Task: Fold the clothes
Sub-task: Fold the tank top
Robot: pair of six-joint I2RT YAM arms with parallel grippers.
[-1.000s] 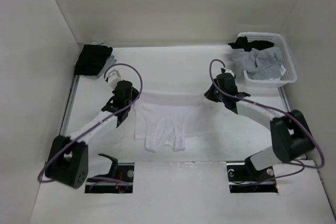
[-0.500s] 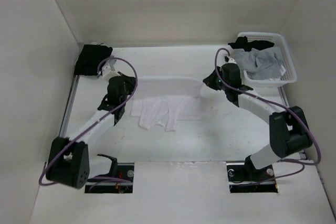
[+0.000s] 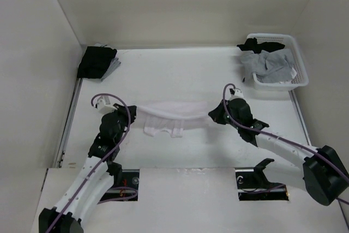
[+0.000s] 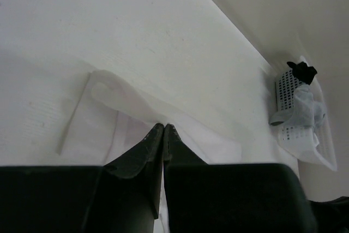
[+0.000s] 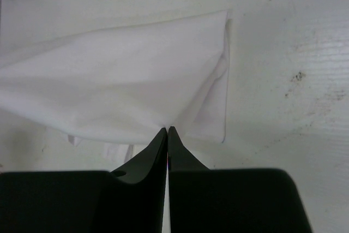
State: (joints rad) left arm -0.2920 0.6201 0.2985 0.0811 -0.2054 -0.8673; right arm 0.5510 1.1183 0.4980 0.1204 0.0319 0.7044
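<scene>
Top view: the shirt (image 3: 172, 114) hangs as a sagging band across the middle of the frame, strung between the left end effector (image 3: 132, 114) and the right end effector (image 3: 211, 117). Its lower folds lie bunched on the surface (image 3: 180, 75) just below. The risk is uneven pull: if one arm leads, the thin fabric may slide out of a pinch, or the fold may land skewed. Both end effectors are clamped on the band's ends.

Left wrist view: at lower centre the fingers (image 4: 143, 151) meet tip to tip on a ridge of shirt (image 4: 131, 105). Little cloth seems caught, so a tug could free it.

Right wrist view: the fingers (image 5: 146, 154) press together at lower centre on the near edge of the shirt (image 5: 120, 85). The bite looks shallow, though the tips hide how much cloth they hold.
</scene>
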